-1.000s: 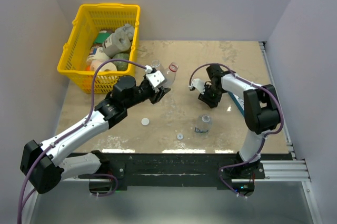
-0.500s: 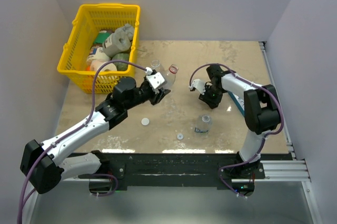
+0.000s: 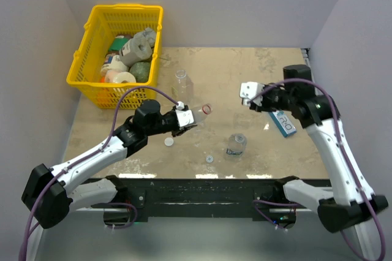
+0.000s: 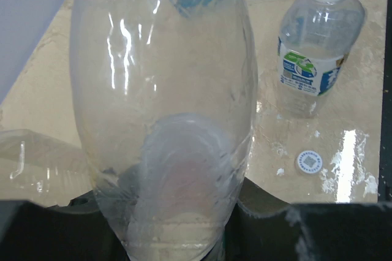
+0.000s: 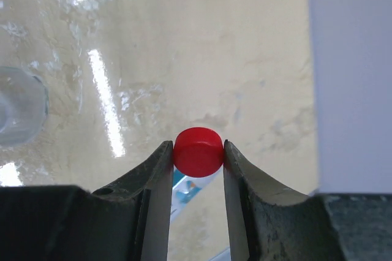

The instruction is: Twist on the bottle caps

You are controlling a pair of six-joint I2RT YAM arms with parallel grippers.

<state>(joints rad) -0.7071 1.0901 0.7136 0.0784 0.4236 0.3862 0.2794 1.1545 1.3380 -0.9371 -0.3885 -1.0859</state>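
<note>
My left gripper [image 3: 184, 119] is shut on a clear bottle with a red neck ring [image 3: 197, 114], held tilted above the table with its open mouth to the right. That bottle fills much of the left wrist view [image 4: 162, 89] and hides part of the fingers. My right gripper [image 3: 248, 95] is raised and shut on the red cap [image 5: 198, 151], pinched by its sides. The blue-labelled bottle [image 3: 235, 144] stands open, also in the left wrist view [image 4: 312, 46]. The squarish unlabelled bottle [image 3: 181, 81] stands further back. A white cap [image 3: 168, 142] and a pale ring cap [image 3: 209, 158] lie on the table.
A yellow basket [image 3: 92, 65] full of items stands at the back left. A flat blue-and-white box [image 3: 283, 120] lies under the right arm. Grey walls enclose the table on the left, back and right.
My right gripper has lifted off the table with the red cap. My left gripper has brought the bottle nearer and lower, tilting its mouth to the right.
</note>
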